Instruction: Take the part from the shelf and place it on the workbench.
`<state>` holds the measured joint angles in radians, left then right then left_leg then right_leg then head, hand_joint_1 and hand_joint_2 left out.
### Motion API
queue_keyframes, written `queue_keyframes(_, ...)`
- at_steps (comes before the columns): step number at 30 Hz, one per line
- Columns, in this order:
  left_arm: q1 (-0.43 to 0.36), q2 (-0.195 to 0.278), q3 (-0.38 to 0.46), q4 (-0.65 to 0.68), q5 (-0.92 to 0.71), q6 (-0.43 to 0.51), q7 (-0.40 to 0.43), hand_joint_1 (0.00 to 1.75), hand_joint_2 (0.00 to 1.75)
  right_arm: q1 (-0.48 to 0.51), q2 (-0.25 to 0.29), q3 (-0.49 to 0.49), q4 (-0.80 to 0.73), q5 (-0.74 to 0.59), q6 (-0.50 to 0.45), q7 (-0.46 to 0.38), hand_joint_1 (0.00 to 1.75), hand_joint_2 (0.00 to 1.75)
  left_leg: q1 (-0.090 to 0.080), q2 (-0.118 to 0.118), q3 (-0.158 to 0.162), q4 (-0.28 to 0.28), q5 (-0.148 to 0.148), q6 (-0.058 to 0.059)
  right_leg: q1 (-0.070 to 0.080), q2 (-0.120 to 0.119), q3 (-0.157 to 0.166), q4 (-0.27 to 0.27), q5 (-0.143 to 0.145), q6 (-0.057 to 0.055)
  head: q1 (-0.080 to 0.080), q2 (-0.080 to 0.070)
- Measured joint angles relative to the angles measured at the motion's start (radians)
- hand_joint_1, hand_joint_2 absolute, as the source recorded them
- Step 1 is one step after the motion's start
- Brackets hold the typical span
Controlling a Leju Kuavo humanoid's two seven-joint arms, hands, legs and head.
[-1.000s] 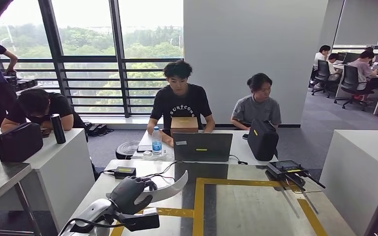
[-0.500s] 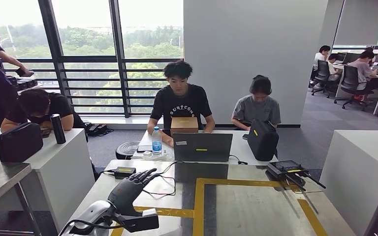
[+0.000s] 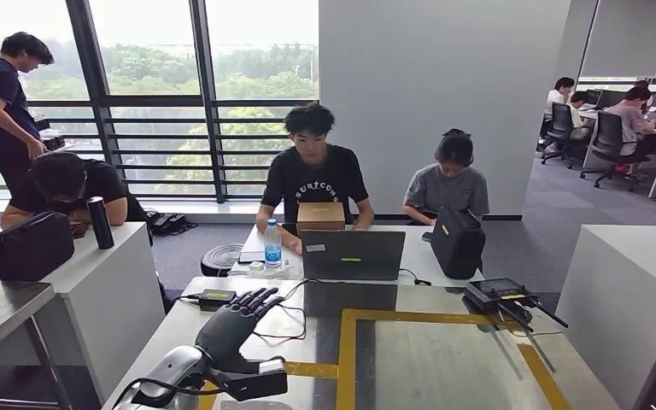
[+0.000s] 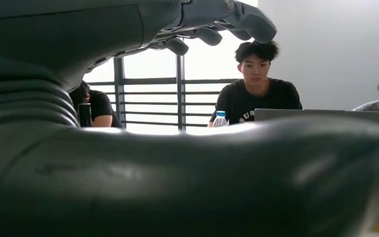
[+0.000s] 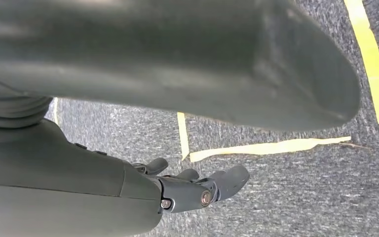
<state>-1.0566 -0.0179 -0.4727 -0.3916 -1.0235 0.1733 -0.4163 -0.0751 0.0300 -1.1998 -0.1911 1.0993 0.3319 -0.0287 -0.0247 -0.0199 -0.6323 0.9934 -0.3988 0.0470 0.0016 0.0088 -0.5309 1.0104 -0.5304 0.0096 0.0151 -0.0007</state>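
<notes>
My left hand (image 3: 237, 318) hovers low over the near left corner of the metal workbench (image 3: 427, 359), fingers spread and holding nothing. In the left wrist view its dark fingers (image 4: 217, 19) stretch out with the thick thumb (image 4: 187, 173) across the picture and nothing between them. A pale sliver (image 3: 254, 404) peeks out under my left forearm at the picture's lower edge; I cannot tell what it is. My right hand (image 5: 192, 190) hangs over grey carpet with yellow tape lines, its fingers loose and holding nothing.
A black power brick (image 3: 217, 298) with cable lies beyond my left hand. Black devices (image 3: 497, 295) sit on the bench's far right. Behind the bench are a laptop (image 3: 352, 254), a water bottle (image 3: 272, 243), a black bag (image 3: 455, 243) and two seated people. White tables flank both sides.
A second ago my left hand held a white curved part. Half a second ago the fingers had spread and the part had left the hand; the hand has since edged forward.
</notes>
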Motion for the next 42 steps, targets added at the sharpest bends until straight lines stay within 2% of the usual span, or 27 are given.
queue_keyframes(1,-0.003,-0.004,0.002,-0.001,-0.001,0.0,0.003,0.0,0.0,0.0,0.0,-0.001,0.0,0.0,0.0,0.001,0.0,0.0,0.004,0.001,0.005,-0.006,0.002,0.002,0.0,0.0,-0.016,0.036,-0.021,0.004,0.001,0.0)
queue_keyframes(3,-0.007,-0.012,0.007,-0.001,-0.002,0.0,0.007,0.0,0.0,0.0,0.001,-0.004,0.0,0.0,-0.002,0.004,0.0,0.0,0.008,0.003,0.008,-0.009,0.002,0.003,-0.005,-0.002,-0.082,0.165,-0.08,0.012,0.002,0.0)
queue_keyframes(4,-0.007,-0.015,0.008,-0.001,-0.002,0.0,0.008,0.0,0.0,0.0,0.001,-0.005,0.0,0.0,-0.003,0.005,0.0,0.0,0.009,0.003,0.008,-0.008,0.001,0.003,-0.009,-0.002,-0.119,0.23,-0.099,0.015,0.003,0.0)
queue_keyframes(5,-0.006,-0.018,0.009,0.0,-0.003,0.0,0.008,0.0,0.0,0.001,0.001,-0.006,0.0,0.0,-0.003,0.007,0.0,0.0,0.009,0.003,0.008,-0.006,0.0,0.001,-0.013,-0.002,-0.144,0.269,-0.102,0.018,0.003,0.0)
queue_keyframes(6,-0.006,-0.02,0.01,0.0,-0.005,0.0,0.008,0.0,0.0,0.001,0.001,-0.007,0.0,0.0,-0.003,0.008,0.0,0.0,0.011,0.002,0.008,-0.003,-0.002,-0.001,-0.016,-0.003,-0.152,0.268,-0.084,0.021,0.004,0.0)
queue_keyframes(7,-0.006,-0.022,0.011,0.0,-0.007,0.0,0.008,0.0,0.0,0.001,0.001,-0.007,0.0,0.0,-0.003,0.008,0.0,0.0,0.014,0.002,0.008,0.003,-0.006,-0.005,-0.019,-0.003,-0.139,0.228,-0.048,0.024,0.004,0.0)
queue_keyframes(8,-0.007,-0.024,0.012,0.0,-0.009,0.0,0.008,0.0,0.0,0.001,0.001,-0.007,0.0,0.0,-0.004,0.008,0.0,0.0,0.017,0.001,0.008,0.01,-0.01,-0.01,-0.023,-0.003,-0.113,0.158,-0.005,0.027,0.004,0.0)
queue_keyframes(10,-0.009,-0.028,0.014,-0.002,-0.012,0.0,0.008,0.0,0.0,0.0,0.002,-0.007,0.0,0.0,-0.005,0.008,0.0,0.0,0.018,-0.001,0.002,0.026,-0.018,-0.023,-0.024,-0.001,-0.064,0.045,0.044,0.028,0.004,0.0)
queue_keyframes(11,-0.01,-0.029,0.015,-0.002,-0.013,-0.001,0.008,0.0,0.0,0.0,0.002,-0.007,0.0,0.0,-0.005,0.009,0.0,0.0,0.017,-0.002,-0.001,0.031,-0.019,-0.029,-0.022,0.0,-0.054,0.022,0.05,0.025,0.004,0.0)
queue_keyframes(14,-0.011,-0.029,0.015,-0.002,-0.015,-0.002,0.01,0.0,0.0,0.0,0.003,-0.007,0.0,0.0,-0.005,0.009,0.0,0.0,0.017,-0.003,-0.008,0.034,-0.016,-0.044,-0.021,0.0,-0.057,0.021,0.053,0.004,0.003,0.0)
queue_keyframes(15,-0.011,-0.029,0.015,-0.002,-0.015,-0.002,0.01,0.0,0.0,0.0,0.004,-0.007,0.0,0.0,-0.005,0.008,0.0,0.0,0.017,-0.001,-0.014,0.045,-0.028,-0.05,-0.022,-0.001,-0.059,0.019,0.057,-0.004,0.002,0.0)
queue_keyframes(17,-0.012,-0.03,0.016,-0.003,-0.016,-0.002,0.01,0.0,0.0,-0.001,0.004,-0.007,0.0,0.0,-0.005,0.007,0.0,0.0,0.02,0.004,-0.045,0.125,-0.085,-0.061,-0.025,-0.004,-0.064,0.016,0.065,-0.018,0.0,0.0)
queue_keyframes(19,-0.011,-0.031,0.016,-0.003,-0.019,-0.002,0.009,0.0,0.0,-0.001,0.004,-0.007,0.0,0.0,-0.005,0.006,0.0,0.0,0.023,0.008,-0.09,0.258,-0.157,-0.07,-0.024,-0.006,-0.072,0.017,0.071,-0.025,-0.001,0.0)
queue_keyframes(20,-0.01,-0.031,0.016,-0.003,-0.021,-0.002,0.008,0.0,0.0,0.0,0.004,-0.007,0.0,0.0,-0.006,0.005,0.0,0.0,0.024,0.009,-0.105,0.307,-0.176,-0.071,-0.024,-0.007,-0.076,0.018,0.073,-0.027,-0.001,0.0)
queue_keyframes(21,-0.009,-0.031,0.016,-0.003,-0.022,-0.002,0.007,0.0,0.0,0.0,0.004,-0.007,0.0,0.0,-0.006,0.004,0.0,0.0,0.024,0.009,-0.103,0.323,-0.177,-0.072,-0.024,-0.007,-0.081,0.02,0.075,-0.027,-0.001,0.0)
queue_keyframes(22,-0.009,-0.031,0.016,-0.003,-0.023,-0.002,0.006,0.0,0.0,0.0,0.004,-0.007,0.0,0.0,-0.006,0.004,0.0,0.0,0.025,0.009,-0.083,0.299,-0.161,-0.07,-0.024,-0.008,-0.084,0.022,0.077,-0.026,-0.001,0.0)
queue_keyframes(24,-0.011,-0.033,0.016,-0.006,-0.024,-0.003,0.005,0.0,0.0,-0.001,0.004,-0.008,0.0,0.0,-0.006,0.004,0.0,0.0,0.024,0.009,-0.005,0.17,-0.108,-0.062,-0.023,-0.008,-0.089,0.025,0.08,-0.022,-0.001,0.0)
queue_keyframes(26,-0.019,-0.038,0.017,-0.012,-0.025,-0.005,0.004,0.0,0.0,-0.003,0.004,-0.009,0.0,0.0,-0.006,0.006,0.0,0.0,0.02,0.01,0.054,0.064,-0.085,-0.055,-0.021,-0.009,-0.095,0.027,0.085,-0.013,-0.001,0.0)
queue_keyframes(29,-0.025,-0.046,0.017,-0.017,-0.029,-0.008,0.003,0.0,0.0,-0.006,0.004,-0.01,0.0,0.0,-0.006,0.011,0.0,0.0,0.018,0.009,0.06,0.036,-0.083,-0.043,-0.02,-0.009,-0.105,0.025,0.097,0.007,0.0,0.0)
queue_keyframes(30,-0.025,-0.047,0.017,-0.018,-0.031,-0.009,0.003,0.0,0.0,-0.006,0.004,-0.01,0.0,0.0,-0.006,0.011,0.0,0.0,0.02,0.01,0.058,0.032,-0.077,-0.036,-0.021,-0.009,-0.108,0.03,0.09,0.012,0.001,0.0)
queue_keyframes(32,-0.025,-0.051,0.017,-0.021,-0.033,-0.01,0.001,0.0,0.0,-0.006,0.004,-0.011,0.0,0.0,-0.007,0.012,0.0,0.0,0.024,0.013,0.051,0.025,-0.063,-0.021,-0.022,-0.008,-0.131,0.091,0.037,0.02,0.001,0.0)
queue_keyframes(34,-0.025,-0.054,0.018,-0.022,-0.033,-0.011,-0.002,0.0,0.0,-0.006,0.003,-0.011,0.0,0.001,-0.008,0.012,0.0,0.0,0.023,0.014,0.037,0.027,-0.053,-0.014,-0.022,-0.008,-0.176,0.216,-0.04,0.027,0.002,0.0)
queue_keyframes(35,-0.023,-0.055,0.018,-0.023,-0.033,-0.011,-0.004,0.0,0.0,-0.007,0.002,-0.011,0.0,0.002,-0.008,0.011,0.0,0.0,0.022,0.014,0.029,0.029,-0.049,-0.013,-0.022,-0.008,-0.192,0.269,-0.062,0.029,0.002,0.0)
queue_keyframes(36,-0.022,-0.056,0.018,-0.022,-0.033,-0.011,-0.005,0.0,0.0,-0.007,0.002,-0.011,0.0,0.002,-0.008,0.011,0.0,0.0,0.022,0.014,0.021,0.033,-0.045,-0.013,-0.022,-0.008,-0.193,0.293,-0.067,0.031,0.003,0.0)
queue_keyframes(37,-0.02,-0.056,0.019,-0.022,-0.033,-0.011,-0.006,0.0,0.0,-0.007,0.002,-0.011,0.0,0.004,-0.008,0.01,0.0,0.0,0.022,0.014,0.013,0.036,-0.042,-0.014,-0.022,-0.008,-0.174,0.277,-0.054,0.031,0.003,0.0)
queue_keyframes(40,-0.019,-0.056,0.022,-0.027,-0.033,-0.01,-0.006,0.0,0.0,-0.008,0.001,-0.011,0.0,0.009,-0.008,0.007,0.0,0.0,0.022,0.014,-0.003,0.048,-0.034,-0.023,-0.02,-0.007,-0.056,0.093,0.007,0.024,0.003,0.0)
queue_keyframes(42,-0.019,-0.056,0.023,-0.032,-0.033,-0.01,-0.007,0.0,0.0,-0.01,0.0,-0.011,0.0,0.012,-0.008,0.003,0.0,0.0,0.02,0.013,-0.009,0.051,-0.027,-0.035,-0.015,-0.005,-0.027,0.036,0.017,0.013,0.003,0.0)
